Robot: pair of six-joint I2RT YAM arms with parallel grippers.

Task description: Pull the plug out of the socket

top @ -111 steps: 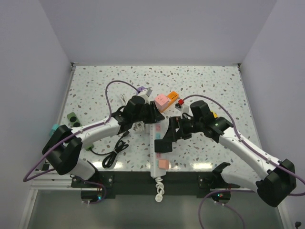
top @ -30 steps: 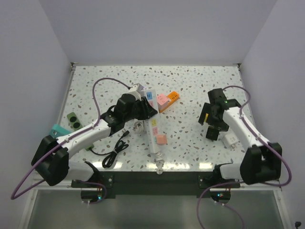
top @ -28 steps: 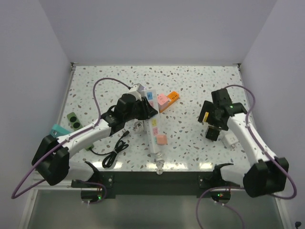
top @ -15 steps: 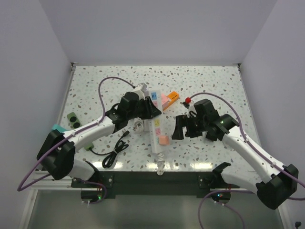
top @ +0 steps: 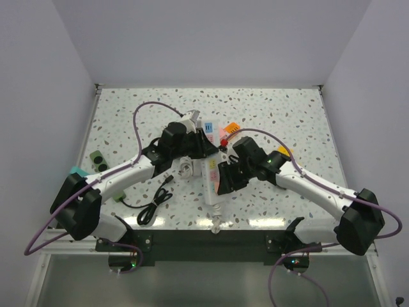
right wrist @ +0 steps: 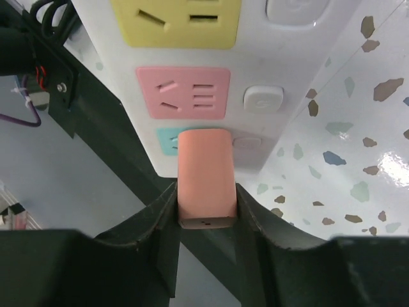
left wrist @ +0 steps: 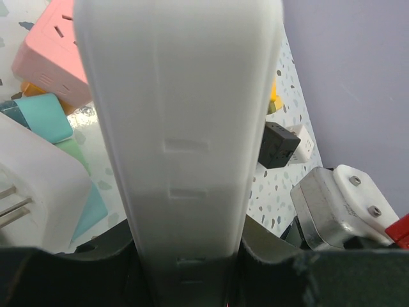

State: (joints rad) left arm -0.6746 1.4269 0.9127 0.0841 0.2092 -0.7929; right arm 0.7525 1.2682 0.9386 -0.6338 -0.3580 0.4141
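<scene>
The socket is a long white power strip (top: 211, 192) held up lengthwise above mid-table, with yellow (right wrist: 176, 19), pink (right wrist: 182, 93) and teal outlets. A salmon-pink plug (right wrist: 204, 176) sits in the teal outlet near the strip's near end. My right gripper (right wrist: 204, 214) is shut on this plug, a finger pressed against each side; from above it hovers at the strip's near half (top: 222, 181). My left gripper (left wrist: 185, 256) is shut on the strip's white body (left wrist: 185, 115), at its far end in the top view (top: 199, 148).
A pink power cube (left wrist: 54, 51) and an orange block (top: 231, 130) lie beyond the strip. A white pronged adapter (top: 185, 169), coiled black cable (top: 153, 204), green socket (top: 98, 158) and teal piece (top: 75, 171) lie left. A black cube (left wrist: 279, 146) and white adapter (left wrist: 305, 144) lie right.
My right arm swung in from the right side of the table to the strip and closed its jaws on the pink plug. My left gripper kept its hold on the strip.
</scene>
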